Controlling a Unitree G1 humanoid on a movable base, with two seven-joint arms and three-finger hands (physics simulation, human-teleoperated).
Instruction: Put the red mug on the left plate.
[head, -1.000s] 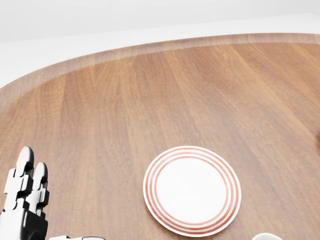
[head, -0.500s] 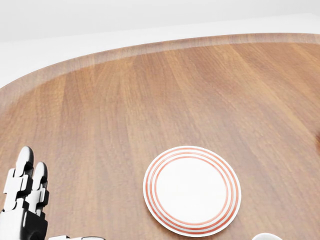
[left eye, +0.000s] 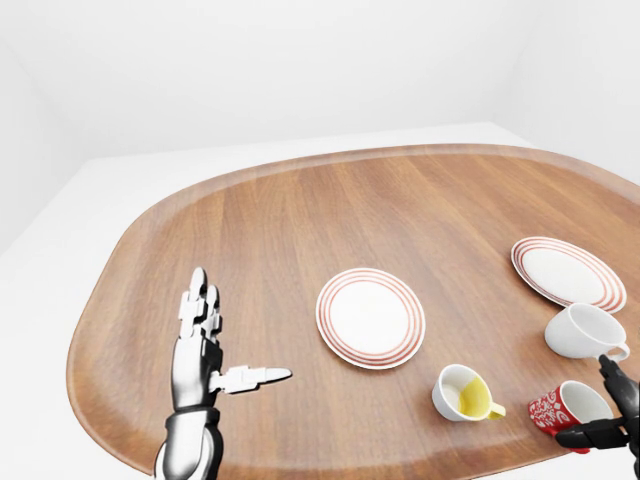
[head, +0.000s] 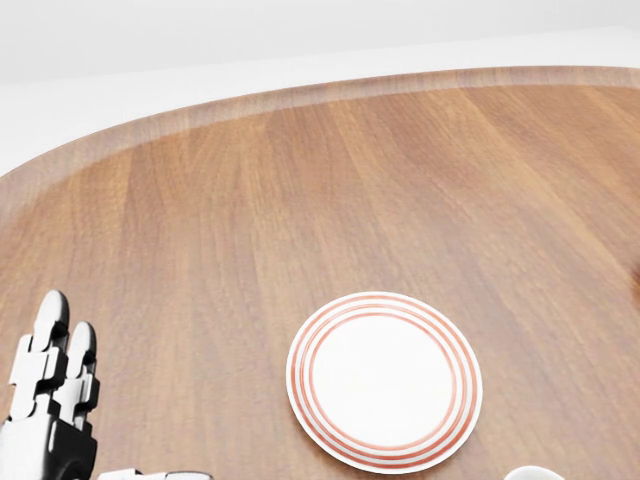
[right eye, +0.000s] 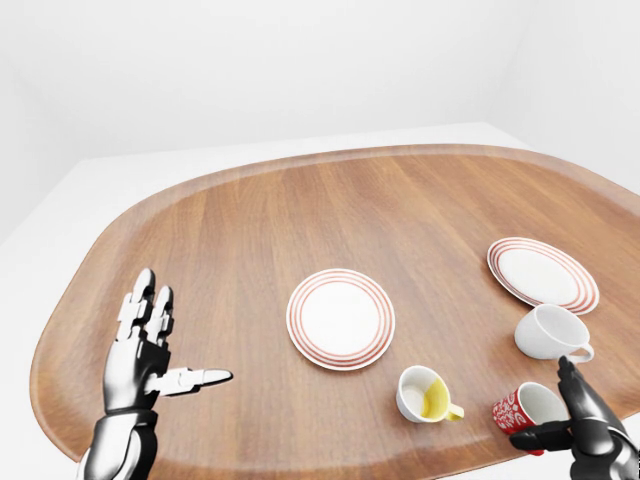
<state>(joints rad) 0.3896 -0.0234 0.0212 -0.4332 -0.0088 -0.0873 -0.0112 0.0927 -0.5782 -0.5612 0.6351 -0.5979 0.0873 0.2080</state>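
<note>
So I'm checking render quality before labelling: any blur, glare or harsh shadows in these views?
Left-eye view: sharp throughout, flat even light, no glare on the left plate and barely a shadow under the red mug. Right-eye view: the same. Head view: equally crisp, but the table rim looks strongly curved and the left hand is cropped.

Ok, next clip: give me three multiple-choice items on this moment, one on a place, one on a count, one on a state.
1. In the right-eye view, where is the red mug?
A. on the left plate
B. on the table at bottom right, by the right hand
C. at the table's top edge

2. How many mugs are on the wooden table?
A. two
B. three
C. four

3. How is the left hand?
A. open, holding nothing
B. shut on a mug
C. resting on a plate

Key: 1 B, it lies beside the right hand, far from the left plate. 2 B, red mug, yellow-lined mug, white mug. 3 A, fingers spread over bare wood.
</note>
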